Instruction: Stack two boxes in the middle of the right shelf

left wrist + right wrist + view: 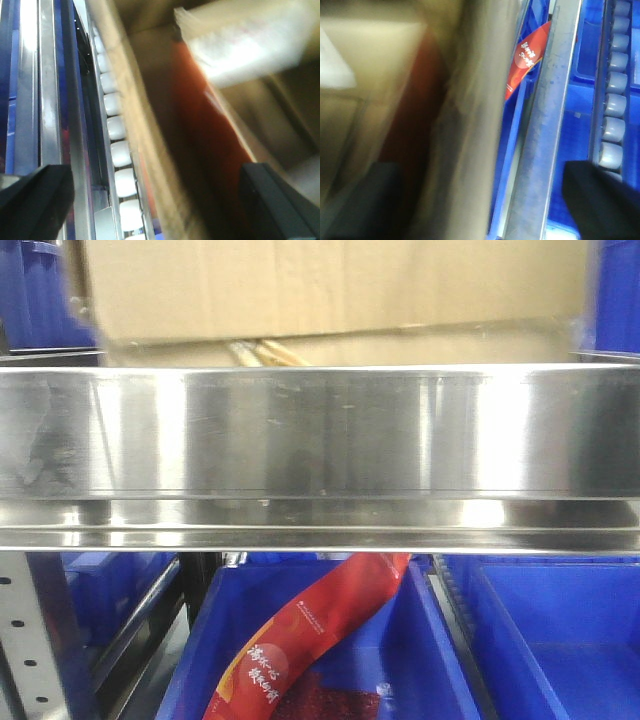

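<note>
Just behind the shelf's front rail (320, 430) sits the brown box (330, 285), with the left gripper (155, 200) and right gripper (485, 200) both spread and holding nothing, so any shove risks skewing it off the rail edge.

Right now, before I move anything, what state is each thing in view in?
cardboard box: resting on the shelf, above the rail.
shelf front rail: level, filling the front view.
blue bin: below the shelf, open-topped, holding a red packet.
red packet: leaning diagonally in the bin.
left gripper: open, fingers wide apart; view blurred.
right gripper: open, fingers wide apart; view blurred.
</note>
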`<act>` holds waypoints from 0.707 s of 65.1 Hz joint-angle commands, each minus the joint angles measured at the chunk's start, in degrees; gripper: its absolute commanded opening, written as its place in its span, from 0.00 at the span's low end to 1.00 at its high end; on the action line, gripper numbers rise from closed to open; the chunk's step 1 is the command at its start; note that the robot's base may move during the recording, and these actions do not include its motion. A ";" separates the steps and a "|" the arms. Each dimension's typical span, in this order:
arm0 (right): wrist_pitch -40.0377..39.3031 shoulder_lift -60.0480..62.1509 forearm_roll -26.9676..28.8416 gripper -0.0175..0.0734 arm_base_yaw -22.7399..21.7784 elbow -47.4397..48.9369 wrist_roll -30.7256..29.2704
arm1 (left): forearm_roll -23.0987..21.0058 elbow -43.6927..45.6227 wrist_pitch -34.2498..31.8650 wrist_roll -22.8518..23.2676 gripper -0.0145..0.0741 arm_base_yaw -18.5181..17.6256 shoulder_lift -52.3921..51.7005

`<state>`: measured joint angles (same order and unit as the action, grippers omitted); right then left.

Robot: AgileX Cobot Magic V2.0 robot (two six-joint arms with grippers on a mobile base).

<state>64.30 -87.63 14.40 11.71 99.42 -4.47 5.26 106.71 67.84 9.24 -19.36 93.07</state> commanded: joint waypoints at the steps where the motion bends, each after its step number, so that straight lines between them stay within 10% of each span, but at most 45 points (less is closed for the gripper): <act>1: 0.17 2.29 -0.60 0.77 -0.25 0.44 -0.47 | 0.03 0.43 0.21 -0.01 0.73 0.14 -2.29; 30: -7.08 20.25 -1.52 0.01 -0.25 -14.32 -3.64 | 0.73 -17.71 -7.81 -0.01 0.12 0.14 -21.97; 46: -20.83 34.71 -1.86 0.02 -0.25 -37.55 -7.19 | 0.73 -41.84 -25.00 -0.01 0.04 0.14 -39.34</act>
<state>49.72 -57.72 13.39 11.71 68.33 -9.60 5.93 71.65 50.08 9.24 -19.36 59.39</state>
